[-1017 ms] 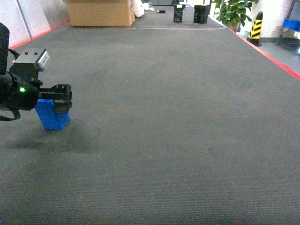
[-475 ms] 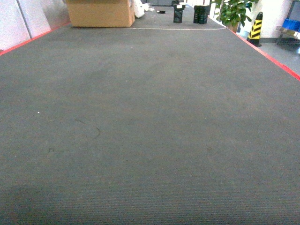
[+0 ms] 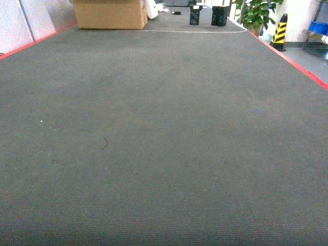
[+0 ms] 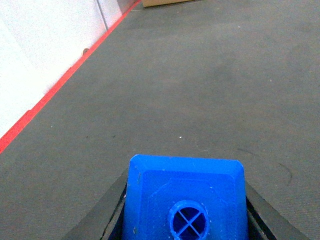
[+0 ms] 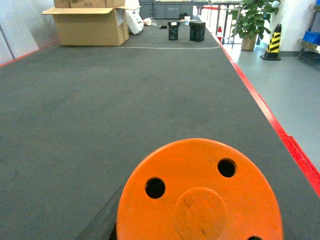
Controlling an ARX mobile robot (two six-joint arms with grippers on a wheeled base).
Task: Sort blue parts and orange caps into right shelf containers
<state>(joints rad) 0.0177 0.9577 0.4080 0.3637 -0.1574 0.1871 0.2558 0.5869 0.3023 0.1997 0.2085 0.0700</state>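
Observation:
In the left wrist view a blue part [image 4: 185, 200] with a round cross-ribbed socket fills the bottom, clamped between the dark fingers [image 4: 114, 212] of my left gripper [image 4: 186, 215], above the grey mat. The right wrist view shows an orange cap [image 5: 200, 200], its flat top with small holes facing the camera, held in my right gripper [image 5: 197, 220]; only one dark finger [image 5: 102, 220] shows beside it. Neither gripper appears in the head view. A slice of the right shelf [image 3: 313, 34] with a blue container [image 3: 321, 25] shows at the far right edge.
A grey mat [image 3: 164, 133] with a red border [image 3: 300, 64] covers the table. A cardboard box [image 3: 109, 13], black boxes [image 3: 220, 15], a potted plant [image 3: 254, 14] and a yellow-black bollard [image 3: 279, 31] stand at the far end. A white wall [image 4: 45, 55] runs on the left.
One second ago my left gripper was still open around the blue part at the left of the head view; it has since left that view. The head view has shifted slightly.

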